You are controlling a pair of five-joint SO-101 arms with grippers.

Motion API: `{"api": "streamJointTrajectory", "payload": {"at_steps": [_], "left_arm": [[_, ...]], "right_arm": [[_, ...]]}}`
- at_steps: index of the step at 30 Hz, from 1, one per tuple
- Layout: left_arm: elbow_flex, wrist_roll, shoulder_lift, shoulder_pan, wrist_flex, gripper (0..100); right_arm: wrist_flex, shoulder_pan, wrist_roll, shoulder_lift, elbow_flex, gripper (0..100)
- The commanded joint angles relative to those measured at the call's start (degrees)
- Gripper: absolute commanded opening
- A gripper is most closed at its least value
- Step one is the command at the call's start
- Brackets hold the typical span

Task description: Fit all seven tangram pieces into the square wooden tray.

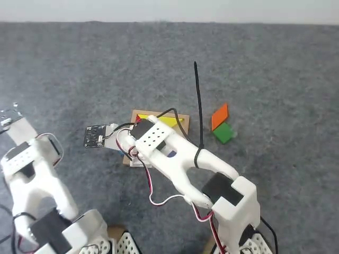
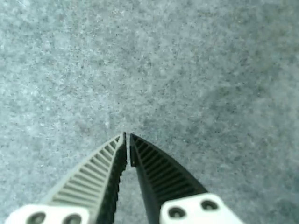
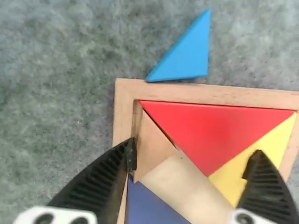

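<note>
The square wooden tray (image 3: 122,109) lies mid-table, and its far rim (image 1: 161,113) shows past my right arm. Inside it lie a red triangle (image 3: 210,133), a yellow triangle (image 3: 252,158) and a dark blue piece (image 3: 149,205), with bare wood between them. A light blue triangle (image 3: 184,53) rests on the carpet just outside one tray corner. My right gripper (image 3: 192,156) hovers open over the tray, holding nothing. An orange parallelogram (image 1: 220,116) and a green square (image 1: 223,132) lie to the tray's right. My left gripper (image 2: 127,136) is shut and empty over bare carpet at the far left (image 1: 11,117).
Grey carpet (image 1: 254,69) covers the whole table. A thin black cable (image 1: 198,100) rises from my right arm between the tray and the orange piece. A small black circuit board (image 1: 97,136) sticks out on the tray's left.
</note>
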Motion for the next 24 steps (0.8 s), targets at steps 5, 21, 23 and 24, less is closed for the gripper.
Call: {"api": "streamJointTrajectory", "payload": {"at_steps": [5,21,23,24], "left_arm": [[-0.66,0.26,-2.90,0.09,-0.97,1],[-1.80,0.00,-2.37,17.49,5.01,6],[-1.89,0.35,-2.37,23.38,7.21,11],[-2.33,0.53,-2.37,26.11,7.82,12]], "right_arm": [[7.34,3.21,-9.23,-6.90,-3.96,4.5],[-12.53,14.73,-28.04,-35.56,37.71,0.6],[-15.69,18.77,-28.57,-35.56,39.56,0.6],[-16.57,19.91,-28.66,-35.56,40.09,0.6]]}}
